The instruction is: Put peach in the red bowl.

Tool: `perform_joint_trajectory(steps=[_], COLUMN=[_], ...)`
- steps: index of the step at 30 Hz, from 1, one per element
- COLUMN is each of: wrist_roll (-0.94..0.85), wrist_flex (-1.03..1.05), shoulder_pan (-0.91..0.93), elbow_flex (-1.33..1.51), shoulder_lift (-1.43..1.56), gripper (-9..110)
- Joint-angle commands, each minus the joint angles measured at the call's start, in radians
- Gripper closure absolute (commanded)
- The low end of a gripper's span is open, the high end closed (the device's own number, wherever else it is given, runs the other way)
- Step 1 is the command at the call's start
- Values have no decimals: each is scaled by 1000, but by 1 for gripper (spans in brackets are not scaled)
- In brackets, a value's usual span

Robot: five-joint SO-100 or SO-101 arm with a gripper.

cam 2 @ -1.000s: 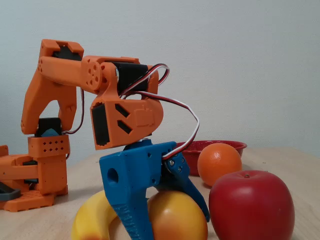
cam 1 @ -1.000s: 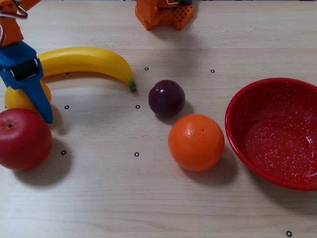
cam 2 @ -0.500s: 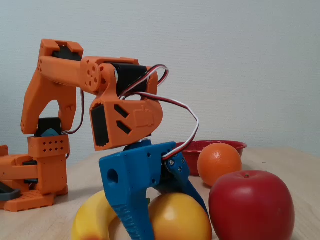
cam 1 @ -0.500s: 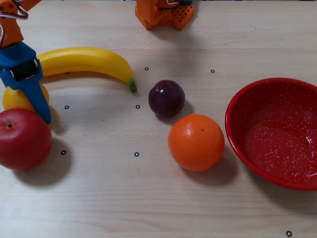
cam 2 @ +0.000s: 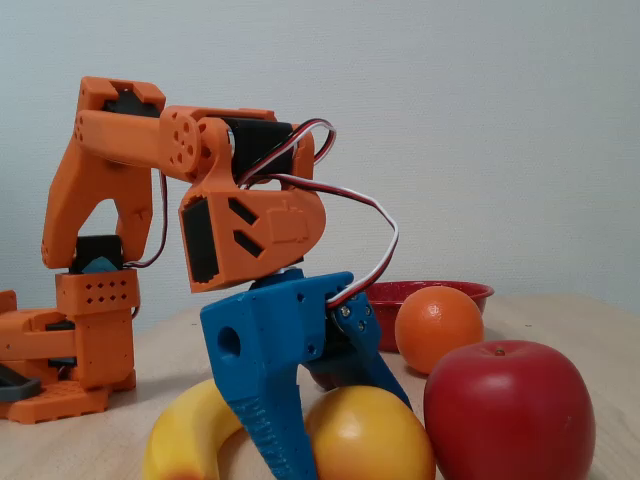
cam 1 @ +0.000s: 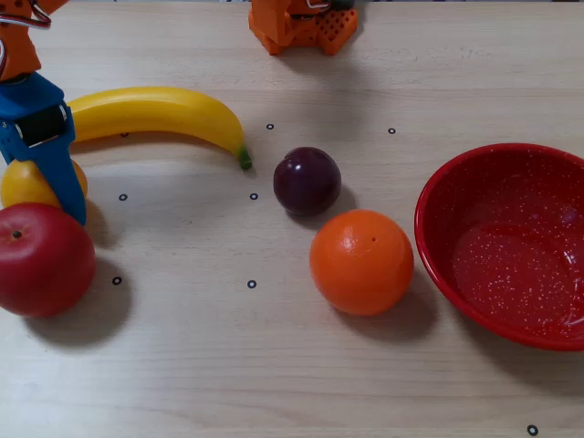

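Nearest the low camera, the apple (cam 2: 508,412) sits just right of the peach (cam 2: 370,437), touching or nearly so. Pincer (cam 2: 340,425) straddles the peach: fixed blue finger on its left face, moving finger over its top right. Jaws look closed on the fruit, though contact on the far side is hidden.

Change vs a second ago: in the top-down view the peach (cam 1: 29,182) has slid slightly left, still against the apple (cam 1: 44,259) and under the blue finger (cam 1: 57,173). The apple has nudged slightly too. In the side view the peach has shifted right and the wrist has tilted up a little. Reads as the grip seating, but the lift hasn't started yet.

Behind it, the banana (cam 1: 155,111) lies close to the peach. Further along are the plum (cam 1: 307,181) and the orange (cam 1: 361,261), both untouched since then.

Farthest, the bowl (cam 1: 438,237) at the right edge of the top-down view is empty, same spot.

Task-wise: grasp about done, whole carry still to go. The route passes over the plum and orange, so it needs height first. Smooth round fruit could squirt out.
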Motion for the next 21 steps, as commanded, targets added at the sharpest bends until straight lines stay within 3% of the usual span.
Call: perform_joint_trajectory(steps=[1, 6, 21], wrist_roll=[-32, -48, -64], wrist_flex=[-28, -28, 144], shoulder_pan=[-5, -5, -6], elbow_flex=[-21, -15, -23], shoulder_lift=[127, 129, 233], gripper=[84, 101, 102])
